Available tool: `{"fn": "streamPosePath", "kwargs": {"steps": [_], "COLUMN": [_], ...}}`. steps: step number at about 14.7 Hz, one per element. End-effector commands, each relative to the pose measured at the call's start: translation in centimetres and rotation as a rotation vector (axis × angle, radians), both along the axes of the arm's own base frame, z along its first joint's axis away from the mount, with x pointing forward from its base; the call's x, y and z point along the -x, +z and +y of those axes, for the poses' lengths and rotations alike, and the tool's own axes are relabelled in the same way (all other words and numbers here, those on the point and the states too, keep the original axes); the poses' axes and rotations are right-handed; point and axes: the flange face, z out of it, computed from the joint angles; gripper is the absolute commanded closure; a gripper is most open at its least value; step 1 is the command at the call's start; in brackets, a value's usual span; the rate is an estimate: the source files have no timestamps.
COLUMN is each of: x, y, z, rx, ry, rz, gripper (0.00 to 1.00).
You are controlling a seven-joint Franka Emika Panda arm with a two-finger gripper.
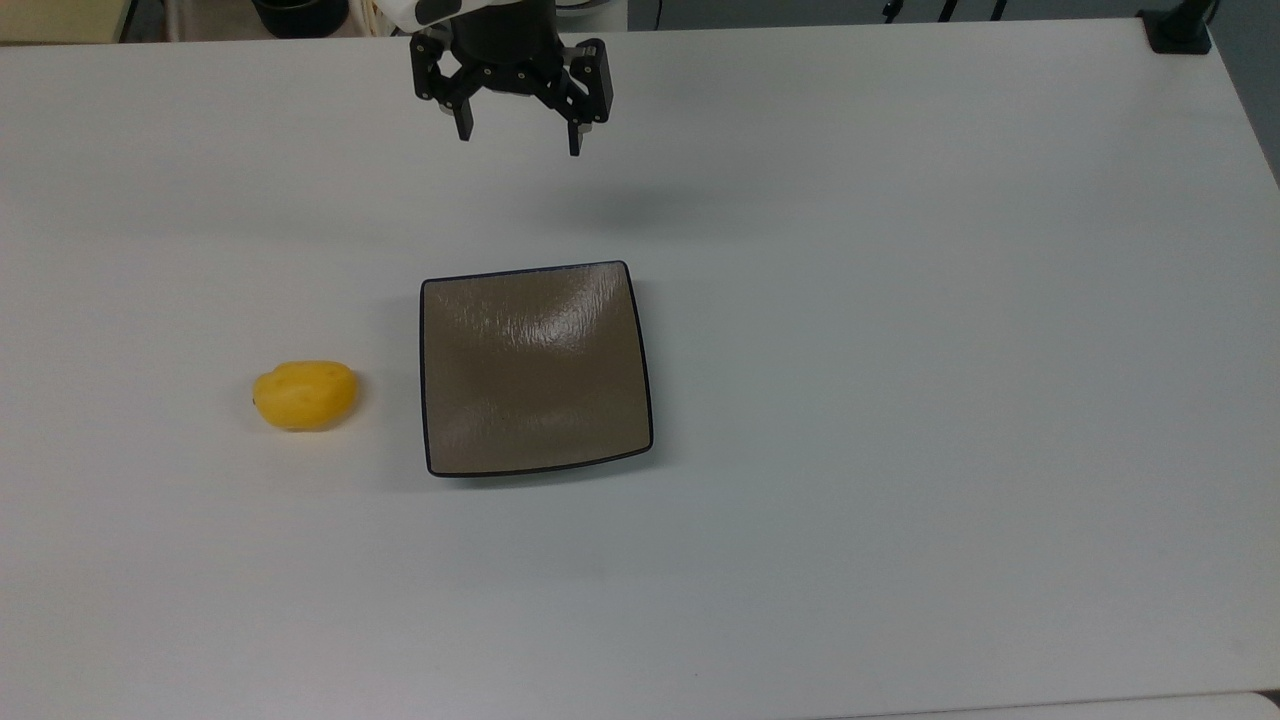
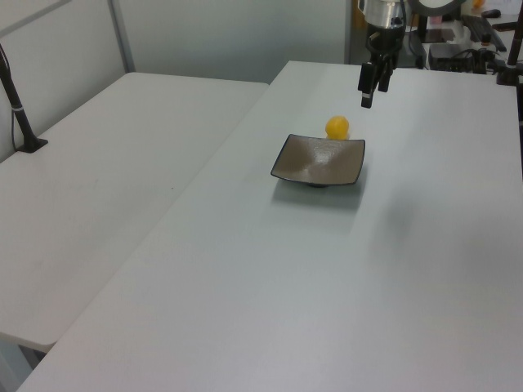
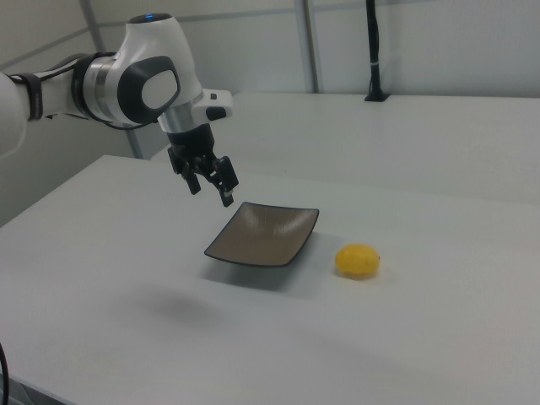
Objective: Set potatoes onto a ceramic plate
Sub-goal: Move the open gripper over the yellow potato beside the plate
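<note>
A bright yellow potato point(image 1: 305, 396) lies on the white table, to the left of the ceramic plate point(image 1: 537, 366) in the top view. The plate is square, glossy brown with a dark rim, and holds nothing. In the right view the potato point(image 3: 358, 261) sits to the right of the plate point(image 3: 263, 234). In the left view the potato point(image 2: 337, 126) shows just behind the plate point(image 2: 319, 159). My gripper point(image 1: 519, 140) hangs open in the air above the table, beyond the plate's far edge, with nothing between its fingers. It also appears as the gripper point(image 3: 211, 192) and the gripper point(image 2: 373, 95).
The white table point(image 1: 900, 400) spreads wide around the plate. A black clamp post point(image 1: 1180, 30) stands at the top view's far right corner. A second white table point(image 2: 98, 196) adjoins on the left view's left, with a black post point(image 2: 20, 114) on it.
</note>
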Motion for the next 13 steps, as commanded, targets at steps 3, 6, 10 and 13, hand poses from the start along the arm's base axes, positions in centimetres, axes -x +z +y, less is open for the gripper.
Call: {"fn": "streamPosePath", "kwargs": {"steps": [3, 6, 10, 13], "x": [0.4, 0.4, -0.6, -1.7], "y": [0.1, 0.3, 0.6, 0.3], "z": [-1.7, -1.7, -2.7, -4.9], "rx": [-0.007, -0.008, -0.012, -0.012], "ry": [-0.005, -0.014, -0.036, -0.072], "rz": [0.007, 0.0, -0.079, -0.138], "gripper": [0.0, 0.0, 0.0, 0.0]}}
